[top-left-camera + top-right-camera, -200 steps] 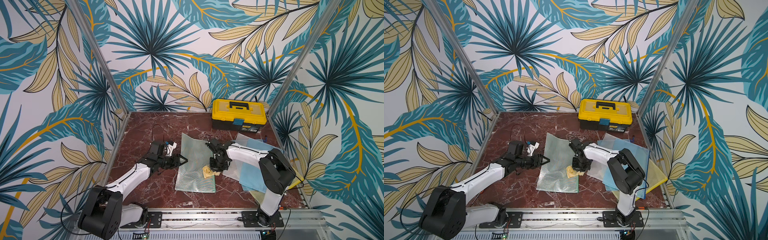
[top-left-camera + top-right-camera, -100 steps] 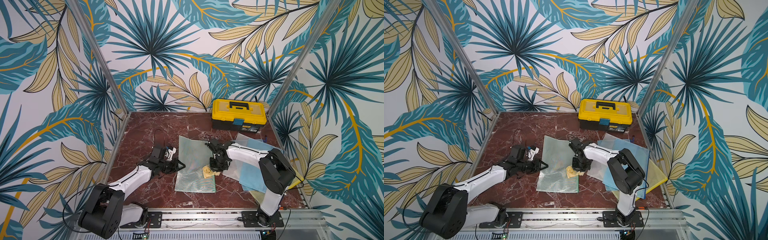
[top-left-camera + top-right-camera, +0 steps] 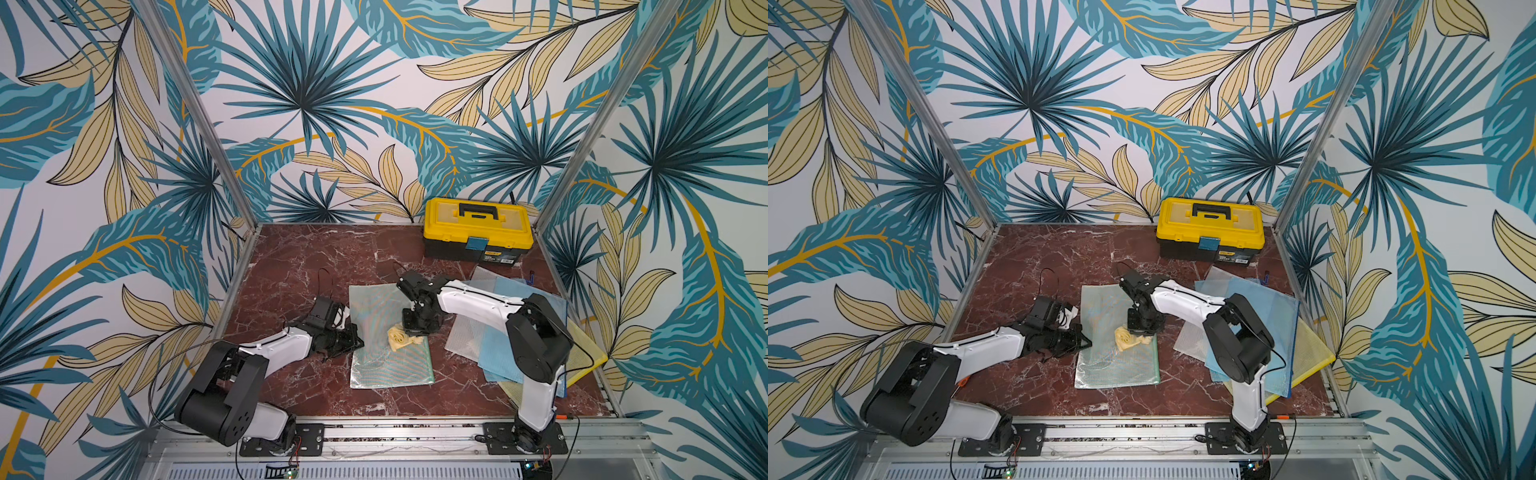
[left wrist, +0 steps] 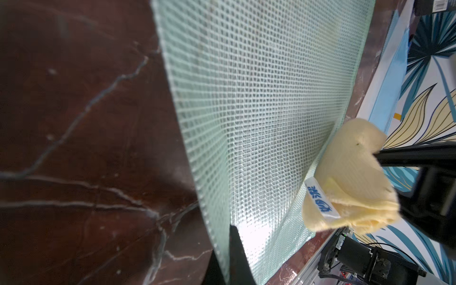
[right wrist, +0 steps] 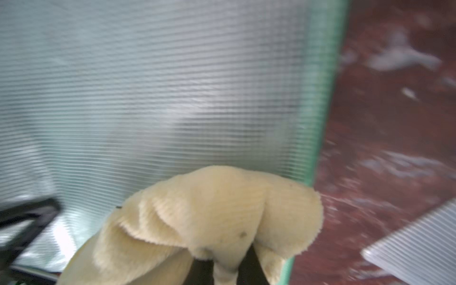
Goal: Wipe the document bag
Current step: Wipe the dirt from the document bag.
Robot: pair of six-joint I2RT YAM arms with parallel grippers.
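The document bag, a pale green mesh pouch, lies flat in the middle of the marble floor. My left gripper is shut on the bag's left edge. In the left wrist view that edge of the bag runs between the dark fingers of the left gripper. My right gripper points down, shut on a crumpled yellow cloth. The cloth rests on the bag near its green right border, in the right gripper.
A yellow and black toolbox stands at the back right. A pile of other pouches, clear, blue and yellow, lies under the right arm. Metal posts and patterned walls close in the floor.
My left gripper has moved down to the bag's left edge and closed on it. The right gripper with the cloth has moved a little to the left.
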